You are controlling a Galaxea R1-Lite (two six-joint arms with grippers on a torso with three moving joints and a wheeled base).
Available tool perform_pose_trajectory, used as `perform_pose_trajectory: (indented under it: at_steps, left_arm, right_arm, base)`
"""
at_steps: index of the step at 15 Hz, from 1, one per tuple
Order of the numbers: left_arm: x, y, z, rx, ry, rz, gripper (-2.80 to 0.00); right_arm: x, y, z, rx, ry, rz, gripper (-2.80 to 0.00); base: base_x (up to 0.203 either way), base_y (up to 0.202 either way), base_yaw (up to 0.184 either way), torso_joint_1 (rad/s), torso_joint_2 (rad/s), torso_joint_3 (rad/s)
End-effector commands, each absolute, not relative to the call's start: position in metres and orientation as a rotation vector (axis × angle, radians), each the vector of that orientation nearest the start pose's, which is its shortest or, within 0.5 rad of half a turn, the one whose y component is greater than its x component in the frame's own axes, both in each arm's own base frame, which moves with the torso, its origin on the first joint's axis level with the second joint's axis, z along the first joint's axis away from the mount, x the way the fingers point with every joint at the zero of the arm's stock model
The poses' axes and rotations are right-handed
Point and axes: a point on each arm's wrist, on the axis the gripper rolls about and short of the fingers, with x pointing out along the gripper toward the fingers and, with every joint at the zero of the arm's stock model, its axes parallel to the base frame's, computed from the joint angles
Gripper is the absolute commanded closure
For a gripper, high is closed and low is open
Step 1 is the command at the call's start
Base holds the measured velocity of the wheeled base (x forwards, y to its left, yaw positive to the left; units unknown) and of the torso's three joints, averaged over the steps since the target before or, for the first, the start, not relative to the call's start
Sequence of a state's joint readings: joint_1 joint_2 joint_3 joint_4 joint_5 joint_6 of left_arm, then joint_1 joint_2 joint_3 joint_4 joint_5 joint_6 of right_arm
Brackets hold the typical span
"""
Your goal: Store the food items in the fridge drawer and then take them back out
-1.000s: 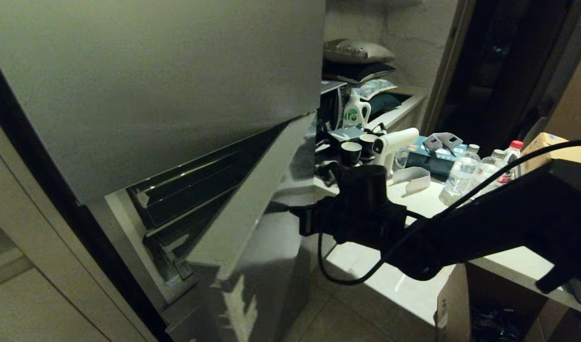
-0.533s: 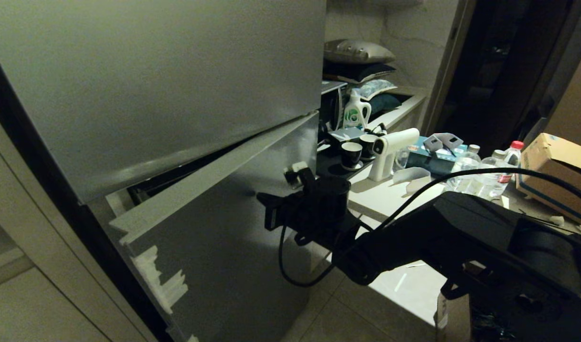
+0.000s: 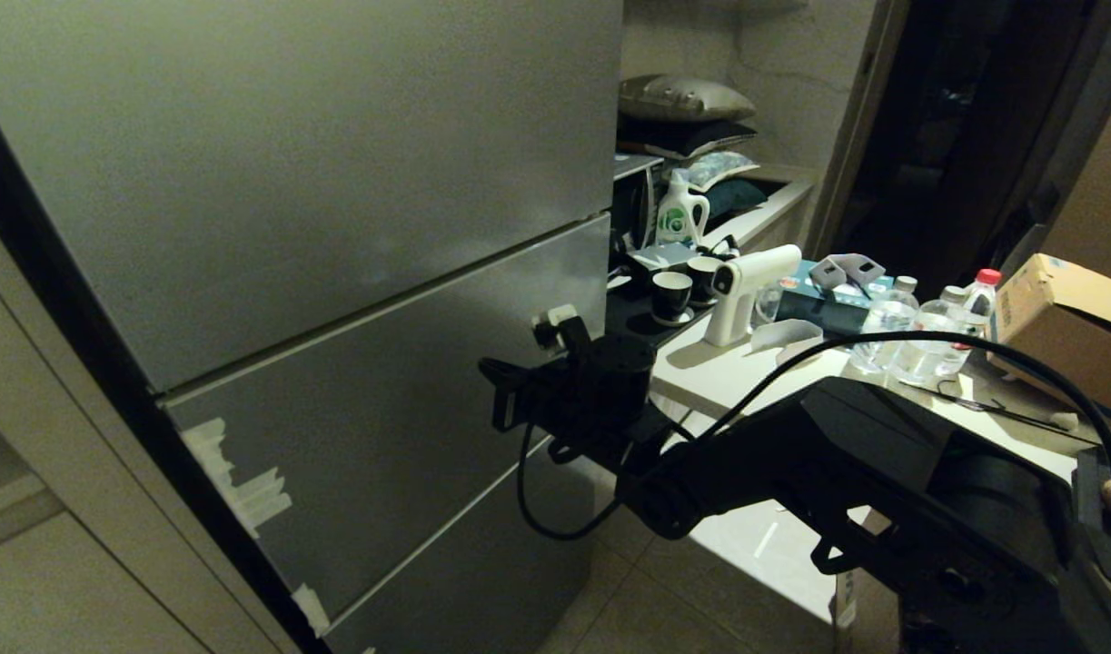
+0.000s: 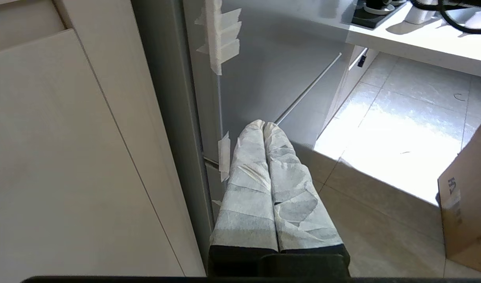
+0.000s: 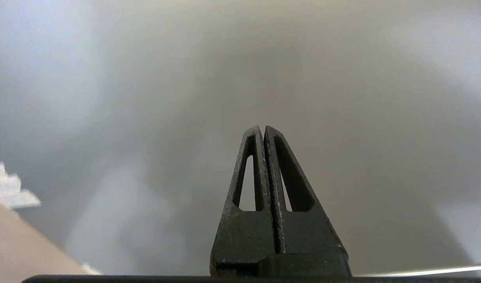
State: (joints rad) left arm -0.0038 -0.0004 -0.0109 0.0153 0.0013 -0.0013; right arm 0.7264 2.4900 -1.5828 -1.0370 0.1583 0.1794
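Grey three-door fridge (image 3: 337,182), doors flush; black right tool (image 5: 263,129) fully closed, empty, at middle door (image 3: 382,400).

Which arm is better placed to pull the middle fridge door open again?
Right: its end effector, fingers shut, is right at the middle fridge door. The left end effector, also shut, hangs low by the taped edge.

Hidden behind the shut fridge front

The grey fridge (image 3: 337,182) stands with all its doors flush, so its inside cannot be seen. Right of the fridge, the right arm's (image 3: 837,472) far end and a cardboard box (image 3: 1064,327) run off the head view's edge.
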Motion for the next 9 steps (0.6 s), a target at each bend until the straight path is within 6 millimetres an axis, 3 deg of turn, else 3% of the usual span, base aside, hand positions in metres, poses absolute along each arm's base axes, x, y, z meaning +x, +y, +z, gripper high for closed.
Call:
perform_pose_trajectory:
  at_steps: [1,2,5,8,9]
  left_arm:
    - [-0.024,0.0,0.077,-0.002,0.005,-0.003,0.0]
    - [-0.024,0.0,0.077,-0.002,0.005,-0.003,0.0]
    - [-0.024,0.0,0.077,-0.002,0.005,-0.003,0.0]
    - [-0.024,0.0,0.077,-0.002,0.005,-0.003,0.0]
    - [-0.024,0.0,0.077,-0.002,0.005,-0.003,0.0]
  right_arm:
    - [0.371,0.338,0.115,0.213,-0.067,0.888,0.0]
    - [0.365,0.337,0.12,0.21,-0.064,0.875,0.0]
    - [0.322,0.311,0.169,0.135,-0.104,0.798,0.0]
    - [0.259,0.25,0.225,0.048,-0.174,0.643,0.0]
    - [0.235,0.222,0.244,0.04,-0.196,0.597,0.0]
  base:
    - [0.0,0.0,0.0,0.0,0.0,0.0]
    - [0.0,0.0,0.0,0.0,0.0,0.0]
    - [0.0,0.0,0.0,0.0,0.0,0.0]
    - [0.0,0.0,0.0,0.0,0.0,0.0]
    - [0.0,0.0,0.0,0.0,0.0,0.0]
